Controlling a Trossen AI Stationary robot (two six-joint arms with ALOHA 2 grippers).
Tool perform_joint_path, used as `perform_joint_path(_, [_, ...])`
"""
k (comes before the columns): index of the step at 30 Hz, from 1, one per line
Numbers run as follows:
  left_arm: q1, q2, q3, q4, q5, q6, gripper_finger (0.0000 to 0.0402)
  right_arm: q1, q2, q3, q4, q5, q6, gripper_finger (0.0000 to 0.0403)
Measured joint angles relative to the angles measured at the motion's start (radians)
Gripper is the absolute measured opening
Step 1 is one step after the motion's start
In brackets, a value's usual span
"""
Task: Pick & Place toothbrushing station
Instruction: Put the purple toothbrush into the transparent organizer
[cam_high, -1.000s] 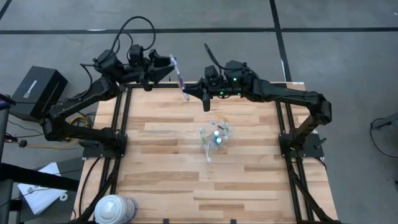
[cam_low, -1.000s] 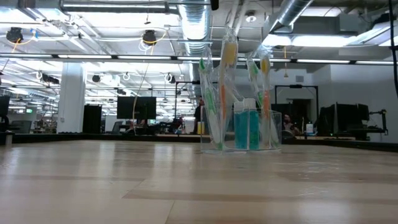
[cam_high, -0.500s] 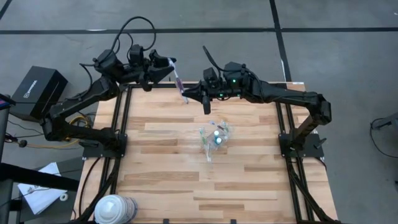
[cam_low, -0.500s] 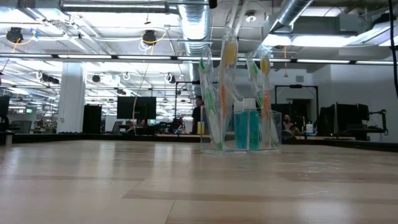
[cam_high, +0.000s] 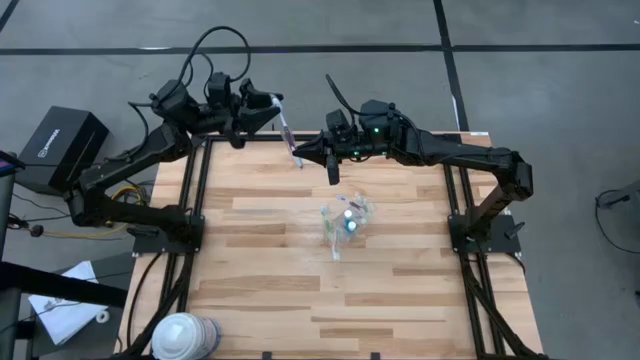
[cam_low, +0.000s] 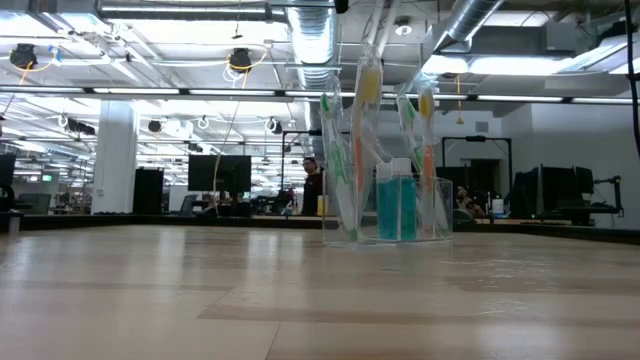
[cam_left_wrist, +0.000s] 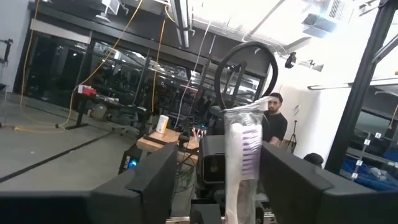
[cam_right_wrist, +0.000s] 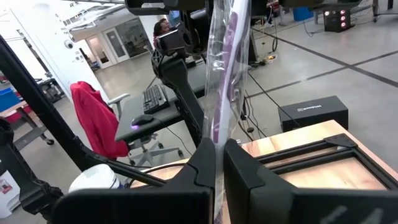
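A purple-and-white toothbrush in a clear wrapper (cam_high: 288, 130) is held in the air over the table's far edge, between my two grippers. My right gripper (cam_high: 303, 150) is shut on its lower end. My left gripper (cam_high: 268, 108) is open, and its fingers stand on either side of the bristle end (cam_left_wrist: 245, 140). The see-through cup (cam_high: 345, 222) stands upright on its base at the table's middle. It holds several pastel toothbrushes (cam_low: 355, 150) and two small blue bottles with white caps. My right gripper pinches the wrapped toothbrush between its two fingers near the handle end (cam_right_wrist: 217, 134). The fingers come level from the table's right and lie across it. The toothbrush slants up, clear of the table. My left gripper: I cannot tell whether a finger (cam_left_wrist: 292, 180) touches the wrapper.
A big white-and-blue roll (cam_high: 185, 335) stands at the table's near left corner. A black box (cam_high: 60, 145) sits on the floor left of the table. Bare wood lies around the cup. A person (cam_low: 312, 185) stands in the room beyond the table.
The person in the room beyond the table has walked a little. Both grippers and the toothbrush have kept their places.
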Motion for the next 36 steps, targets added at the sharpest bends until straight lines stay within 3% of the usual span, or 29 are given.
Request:
perform_joint_path(10, [-0.001,0.000,0.000,0.001,0.006,0.058,0.0033,0.000,0.000,0.000,-0.002,-0.018,0.003,0.0000])
perform_joint_path(12, [-0.001,-0.001,0.000,0.001,0.010,0.059,0.0014,-0.001,0.000,0.000,-0.002,-0.018,0.003,0.0000])
perform_joint_path(18, [-0.001,-0.001,0.000,0.001,0.010,0.062,0.0026,-0.002,0.000,0.000,-0.001,-0.022,0.000,0.0002])
perform_joint_path(25, [0.000,-0.001,0.000,0.001,0.009,0.066,0.0010,-0.009,0.000,0.000,0.000,-0.022,-0.001,0.0008])
perform_joint_path(36, [0.009,0.002,-0.001,-0.011,0.002,0.091,0.0010,-0.081,-0.063,0.011,-0.005,-0.029,-0.022,0.0128])
